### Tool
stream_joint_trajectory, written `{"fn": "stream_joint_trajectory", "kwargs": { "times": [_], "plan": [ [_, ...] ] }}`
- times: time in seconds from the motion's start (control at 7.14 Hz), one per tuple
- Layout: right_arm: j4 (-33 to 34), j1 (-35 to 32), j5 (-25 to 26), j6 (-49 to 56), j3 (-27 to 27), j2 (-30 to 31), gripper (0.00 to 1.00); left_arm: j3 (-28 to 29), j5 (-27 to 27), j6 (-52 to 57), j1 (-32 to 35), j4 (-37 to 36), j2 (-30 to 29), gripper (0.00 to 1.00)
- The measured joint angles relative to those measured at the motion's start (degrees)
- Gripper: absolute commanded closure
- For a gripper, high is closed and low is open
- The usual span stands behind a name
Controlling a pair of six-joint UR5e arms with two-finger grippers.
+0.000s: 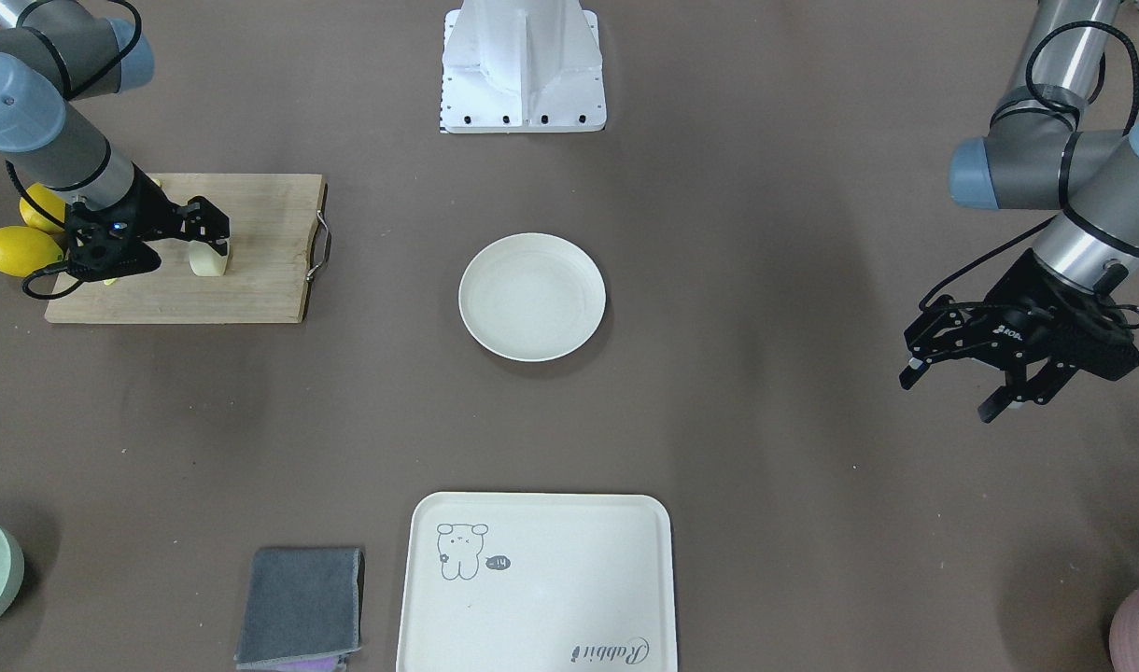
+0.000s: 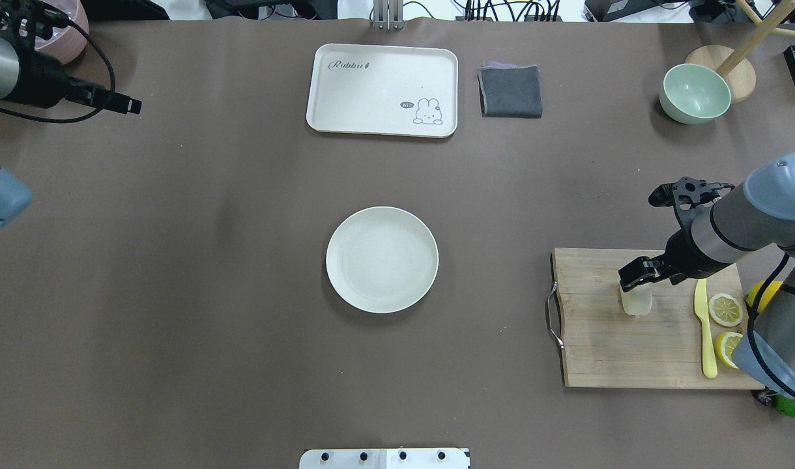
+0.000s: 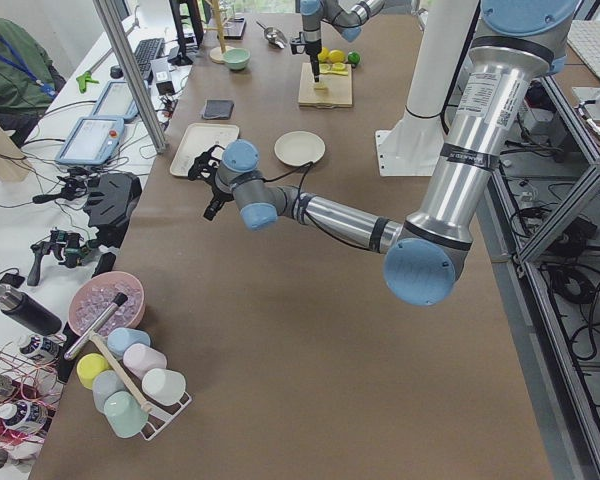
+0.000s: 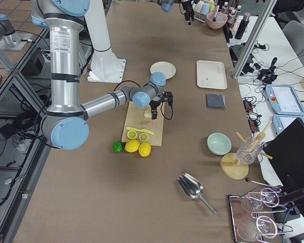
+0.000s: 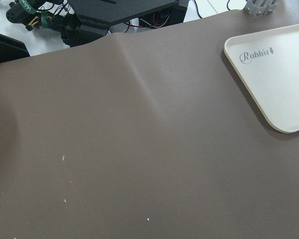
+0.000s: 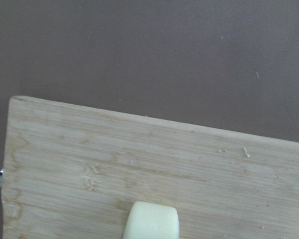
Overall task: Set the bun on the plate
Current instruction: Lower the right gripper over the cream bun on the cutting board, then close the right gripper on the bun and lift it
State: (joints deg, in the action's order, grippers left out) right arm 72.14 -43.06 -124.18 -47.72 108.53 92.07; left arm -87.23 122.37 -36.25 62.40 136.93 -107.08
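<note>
The pale bun [image 1: 208, 260] lies on the wooden cutting board [image 1: 252, 280], toward its handle end. It also shows in the overhead view as the bun [image 2: 635, 301] and at the lower edge of the right wrist view as the bun [image 6: 152, 222]. My right gripper [image 1: 211, 233] hangs almost straight down just over the bun with its jaws apart, fingertips close to the bun's top. The round off-white plate [image 1: 532, 297] sits bare at the table's centre, well away from the board. My left gripper [image 1: 952, 392] hovers open and holds nothing, far off on the other side of the plate.
On the board's robot-right end lie lemon halves [image 2: 725, 309] and a yellow knife [image 2: 704, 329], with whole lemons [image 1: 19, 250] beside it. A rabbit tray [image 2: 382, 90], grey cloth [image 2: 510, 91] and green bowl [image 2: 694, 93] stand along the far edge.
</note>
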Motion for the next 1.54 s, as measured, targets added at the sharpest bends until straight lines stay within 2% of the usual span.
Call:
{"fn": "stream_joint_trajectory", "kwargs": {
  "times": [0.14,0.42,0.56,0.7,0.84,1.26,1.54],
  "plan": [
    [0.0,0.6,0.2,-0.3,0.1,0.4,0.11,0.0,-0.1,0.0,-0.1,0.0,0.0,0.03],
    [-0.1,1.8,0.3,-2.8,0.2,-0.3,0.34,0.8,-0.4,0.1,-0.2,-0.1,-0.1,0.03],
    [-0.2,2.2,0.4,-3.7,0.3,-0.6,0.4,1.2,-1.3,0.1,-0.3,0.0,-0.2,0.03],
    [-0.3,2.3,0.6,-4.2,0.3,-0.6,0.54,1.5,-2.6,0.1,-0.4,0.2,-0.2,0.03],
    [-0.4,2.3,0.9,-4.4,0.3,-0.5,0.98,1.7,-3.3,0.1,-0.6,0.3,-0.2,0.03],
    [-0.6,2.3,2.3,-5.0,1.0,-0.3,1.0,1.7,-4.8,-0.1,-1.1,0.7,0.2,0.03],
    [-0.5,0.6,2.6,-5.2,3.9,-0.3,1.0,1.3,-5.0,-0.5,-1.1,0.7,0.3,0.03]
  ]
}}
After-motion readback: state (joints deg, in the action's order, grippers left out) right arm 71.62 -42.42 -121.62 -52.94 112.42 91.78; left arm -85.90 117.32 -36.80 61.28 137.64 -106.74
